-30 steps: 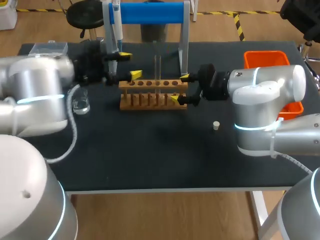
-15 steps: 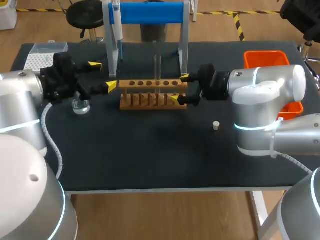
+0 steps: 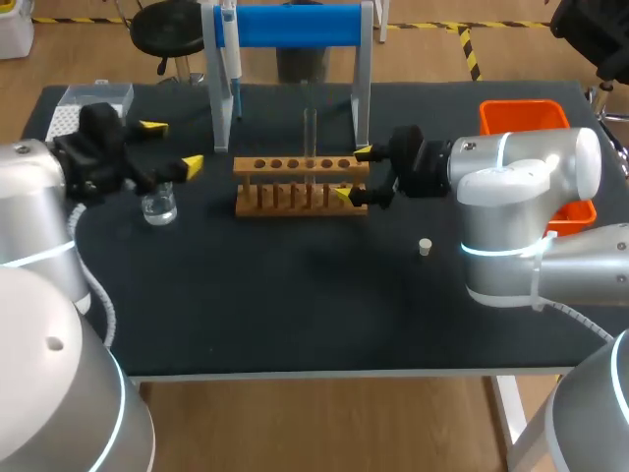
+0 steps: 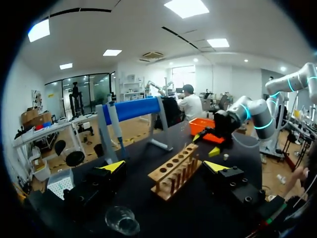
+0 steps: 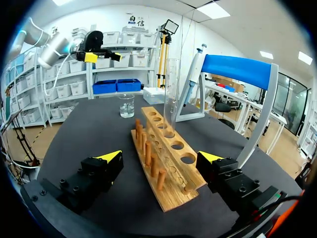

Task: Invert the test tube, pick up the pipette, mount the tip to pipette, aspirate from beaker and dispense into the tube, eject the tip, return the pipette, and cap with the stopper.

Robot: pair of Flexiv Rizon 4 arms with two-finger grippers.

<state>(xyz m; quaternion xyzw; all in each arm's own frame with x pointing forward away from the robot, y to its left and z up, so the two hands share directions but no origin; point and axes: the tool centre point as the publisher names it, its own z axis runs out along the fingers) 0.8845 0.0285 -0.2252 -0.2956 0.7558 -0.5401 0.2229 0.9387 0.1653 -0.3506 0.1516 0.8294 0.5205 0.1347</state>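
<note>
Test tube: the test tube (image 3: 310, 133) stands upright in a middle hole of the wooden rack (image 3: 300, 185). It is clear, slender glass, looks empty and has no cap. Its open end seems to be on top, though the clear glass makes that hard to confirm.
Rack hold: the right gripper (image 3: 352, 173) sits at the rack's right end with its fingers spread, one on either side of the wood. They do not appear to press on it.
Step in hand: I judge this to be the pipette pick-up, since the tube is seated and the pipette (image 3: 232, 59) still hangs on the blue stand (image 3: 295, 25) behind the rack.
Left arm: the left gripper (image 3: 172, 146) hangs with its fingers spread and nothing in them, just above the beaker (image 3: 158, 205) and to the left of the stand.
Next move: it probably swings further left towards the tip box, leaving the pipette on its hook for now.
Waiting: the tip box (image 3: 84, 103) is at the far left corner. The stopper (image 3: 425, 247) lies alone on the table (image 3: 295, 295), in front of the right arm.
</note>
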